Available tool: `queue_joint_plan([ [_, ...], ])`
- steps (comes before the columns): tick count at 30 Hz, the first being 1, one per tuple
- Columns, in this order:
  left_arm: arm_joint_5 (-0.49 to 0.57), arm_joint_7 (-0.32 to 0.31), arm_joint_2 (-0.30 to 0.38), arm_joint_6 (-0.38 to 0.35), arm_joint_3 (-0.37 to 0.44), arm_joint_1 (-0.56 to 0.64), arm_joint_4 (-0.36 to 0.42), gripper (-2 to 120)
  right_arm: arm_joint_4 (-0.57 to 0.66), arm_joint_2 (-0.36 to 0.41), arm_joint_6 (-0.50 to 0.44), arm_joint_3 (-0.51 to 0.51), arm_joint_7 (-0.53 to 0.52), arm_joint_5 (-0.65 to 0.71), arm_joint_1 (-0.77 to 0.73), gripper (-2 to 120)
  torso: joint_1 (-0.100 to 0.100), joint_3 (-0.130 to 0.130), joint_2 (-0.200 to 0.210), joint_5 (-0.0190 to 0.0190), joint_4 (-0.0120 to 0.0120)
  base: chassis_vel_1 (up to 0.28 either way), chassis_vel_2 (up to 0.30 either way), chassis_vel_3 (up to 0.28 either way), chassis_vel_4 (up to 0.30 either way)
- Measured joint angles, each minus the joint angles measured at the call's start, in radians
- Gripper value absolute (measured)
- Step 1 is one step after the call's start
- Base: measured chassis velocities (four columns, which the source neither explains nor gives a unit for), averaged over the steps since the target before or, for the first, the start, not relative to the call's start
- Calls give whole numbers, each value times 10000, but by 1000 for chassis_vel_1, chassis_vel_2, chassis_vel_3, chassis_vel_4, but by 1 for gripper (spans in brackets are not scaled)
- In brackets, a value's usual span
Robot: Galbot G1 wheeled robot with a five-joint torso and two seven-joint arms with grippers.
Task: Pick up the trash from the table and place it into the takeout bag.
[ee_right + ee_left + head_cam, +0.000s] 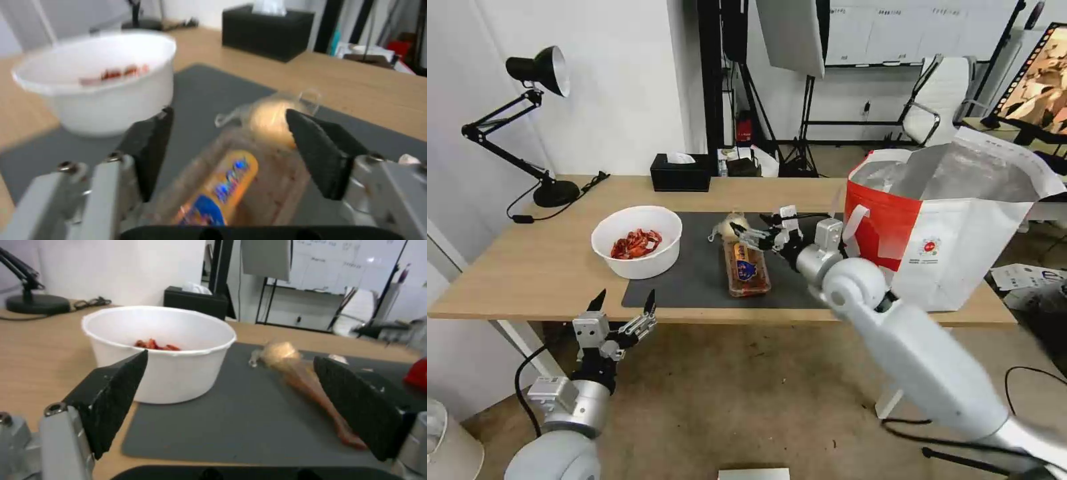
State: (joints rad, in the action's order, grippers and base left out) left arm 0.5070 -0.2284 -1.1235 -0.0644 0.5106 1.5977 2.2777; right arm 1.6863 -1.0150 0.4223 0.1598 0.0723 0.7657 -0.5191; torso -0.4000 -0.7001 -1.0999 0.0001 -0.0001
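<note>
On the dark mat [694, 280] of the table [527, 267] lies a clear plastic food tray [746, 267] with scraps. A small knotted clear bag [730, 223] holding a yellowish lump lies at its far end. A white bowl [637, 250] of red scraps stands to their left. My right gripper [755, 230] hovers open just over the tray's far end, beside the knotted bag. In the right wrist view the tray [231, 180] and knotted bag [267, 115] lie between its fingers [153, 150]. My left gripper [626, 297] waits open in front of the table's front edge. The takeout bag [954, 220] stands open at the right.
A black tissue box [680, 172] sits at the table's back edge and a black desk lamp [537, 73] at the far left corner. Studio stands and a chair [940, 97] fill the room behind. The left wrist view faces the bowl [164, 350] across the mat [222, 420].
</note>
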Motion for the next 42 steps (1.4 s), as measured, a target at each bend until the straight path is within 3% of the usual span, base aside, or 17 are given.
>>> queue_joint_plan([
  [3, 1310, -220, 349, -416, -298, -483, 48, 100, -740, 135, -122, 438, 933, -1022, 347, 51, 0, 0, 0, 2, 2, 0, 0, 0, 0],
  [8, 2686, -286, 679, -851, -809, -1132, 60, 100, -1625, 52, -830, 831, 1552, -2211, 650, 36, 0, 0, 0, -2, -3, 0, 0, 0, 0],
  [11, 4957, -919, 987, -1377, -1053, -1808, 175, 100, -2331, -416, -1166, 1218, 1849, -2742, 994, 23, -1, -1, 1, 3, 6, 0, 0, 0, 0],
  [12, 4957, -919, 987, -1377, -1053, -1808, 175, 100, -2331, -416, -1166, 1218, 1849, -2742, 994, 23, -1, -1, 1, 3, 6, 0, 0, 0, 0],
  [14, 7049, -1066, 1265, -1967, -1084, -2549, 65, 100, -2492, -540, -1200, 1312, 1870, -2794, 1040, 14, 0, 0, 0, -4, 5, 0, 0, 0, 0],
  [15, 7049, -1066, 1265, -1967, -1084, -2549, 65, 100, -2492, -540, -1200, 1312, 1870, -2794, 1040, 14, 0, 0, 0, -4, 5, 0, 0, 0, 0],
  [17, 8943, -1055, 1522, -2436, -1128, -3248, -372, 100, -2644, -701, -1200, 1390, 1847, -2780, 1087, 2, 0, 0, 0, -2, -5, 0, 0, 0, 0],
  [21, 10111, -951, 1613, -2644, -1423, -3683, -935, 100, -2781, -859, -1190, 1508, 1806, -2766, 1210, 0, -1, 0, 1, 1, 4, 0, 0, 0, 0],
  [31, 10642, -862, 1167, -2640, -2944, -5319, -2585, 100, -2792, -627, -1148, 1418, 1704, -2695, 1234, 0, -1, 0, 0, -1, -3, 0, 0, 0, 0],
  [42, 10509, -1023, 1099, -2606, -3562, -6136, -3609, 100, -2725, -572, -672, 1319, 1677, -2579, 1127, 0, 0, 1, 0, 0, 0, 0, 0, 0, 0],
])
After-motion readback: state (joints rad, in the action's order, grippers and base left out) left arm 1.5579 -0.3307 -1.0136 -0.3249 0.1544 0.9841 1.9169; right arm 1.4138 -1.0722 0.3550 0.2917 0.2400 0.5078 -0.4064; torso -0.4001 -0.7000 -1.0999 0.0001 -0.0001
